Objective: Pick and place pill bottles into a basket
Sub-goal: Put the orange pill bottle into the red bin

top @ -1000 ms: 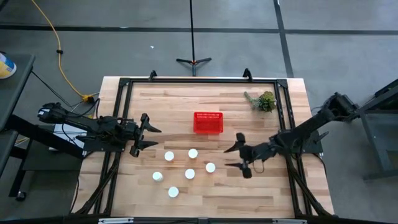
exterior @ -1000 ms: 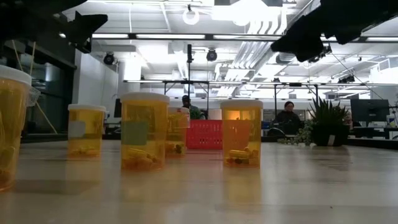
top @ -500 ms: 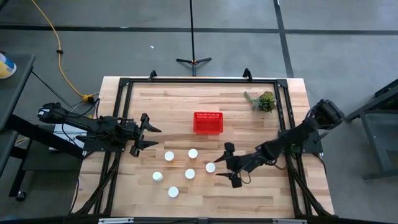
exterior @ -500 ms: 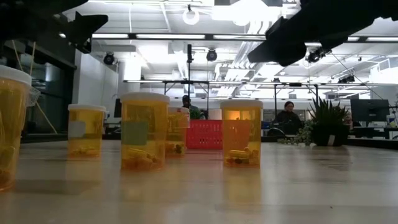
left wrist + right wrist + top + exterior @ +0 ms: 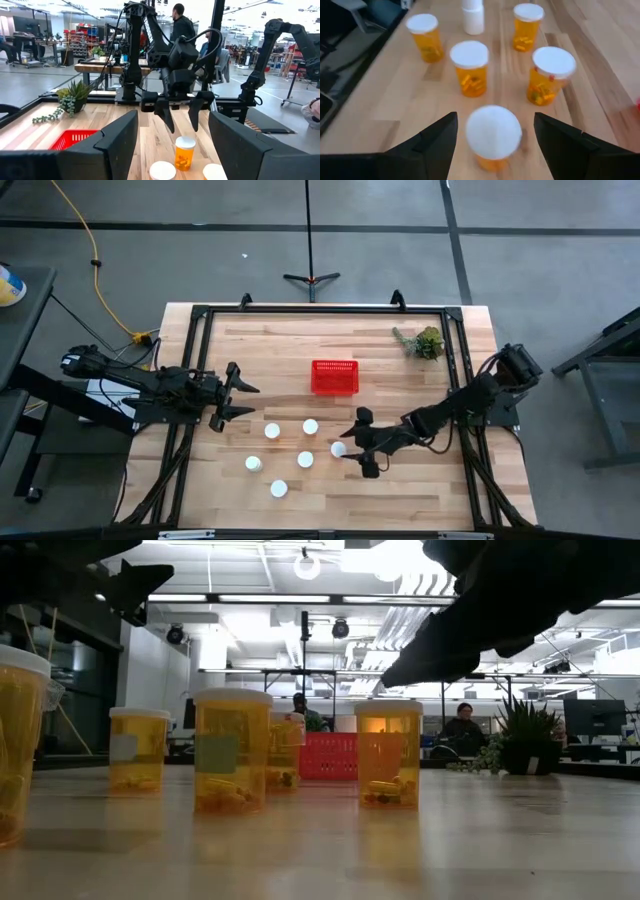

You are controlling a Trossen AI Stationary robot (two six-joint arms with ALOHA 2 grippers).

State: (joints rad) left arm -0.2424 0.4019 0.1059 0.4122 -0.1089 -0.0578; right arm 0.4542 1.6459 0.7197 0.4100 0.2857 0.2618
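Observation:
Six pill bottles, five amber with round white caps and one all white, stand upright on the wooden table, left of its middle (image 5: 305, 459). The red basket (image 5: 334, 377) stands beyond them, toward the far edge. My right gripper (image 5: 353, 445) is open and low at the rightmost bottle (image 5: 338, 448). In the right wrist view that bottle (image 5: 493, 134) stands between the two fingers (image 5: 427, 145) with a gap on each side. My left gripper (image 5: 244, 400) is open and empty at the table's left side, left of the bottles.
A green plant sprig (image 5: 422, 342) lies at the far right corner. A black frame (image 5: 320, 310) runs around the table top. The other bottles (image 5: 469, 67) stand close beyond the rightmost one. Bare wood lies near the front edge and right of the bottles. People show in the room behind.
My right gripper has gone toward the table's left edge and down, up to the rightmost bottle, and has stayed open. The bottles and the basket have not moved.

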